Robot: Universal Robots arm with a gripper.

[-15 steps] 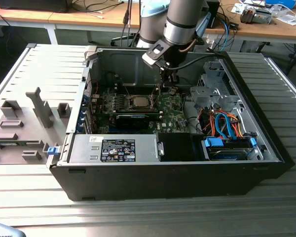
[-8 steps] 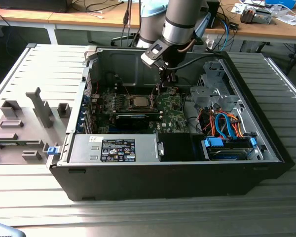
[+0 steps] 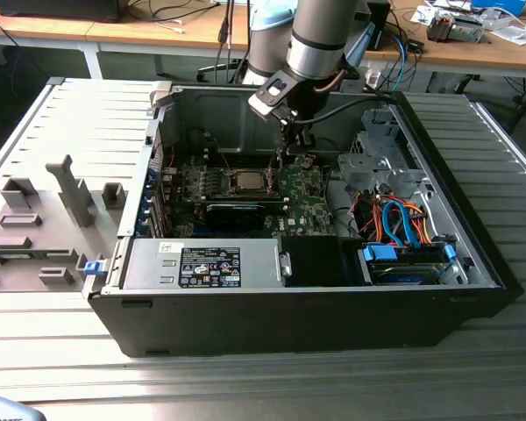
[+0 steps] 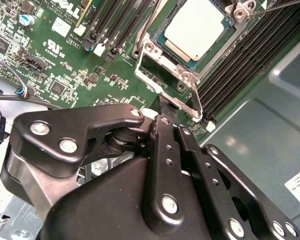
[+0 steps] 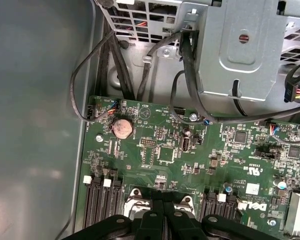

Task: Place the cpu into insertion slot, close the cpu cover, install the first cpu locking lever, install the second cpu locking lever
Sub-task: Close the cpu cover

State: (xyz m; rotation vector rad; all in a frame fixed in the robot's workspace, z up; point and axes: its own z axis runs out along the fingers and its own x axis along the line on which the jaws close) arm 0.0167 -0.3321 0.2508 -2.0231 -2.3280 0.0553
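The cpu (image 4: 197, 27) lies silvery and flat in the insertion slot (image 4: 150, 75) on the green motherboard (image 3: 302, 206), and it shows as a pale square (image 3: 245, 181) in the exterior view. The silvery cpu cover (image 4: 170, 60) appears to lie down around it, with the chip showing through its window. A thin wire lever (image 4: 196, 100) runs along the socket's near edge. My gripper (image 4: 164, 106) is shut, its black tips right at that edge beside the lever. It reaches down into the case (image 3: 280, 163), just to the exterior view's right of the socket. Its fingers (image 5: 152, 220) stand close together.
A long black card (image 3: 237, 213) lies in front of the socket, with the power supply (image 3: 206, 263) nearer still. A drive cage with orange and blue cables (image 3: 394, 228) fills the case's right. Memory slots (image 4: 250, 60) flank the socket. A grey fixture tray (image 3: 44, 219) sits outside on the left.
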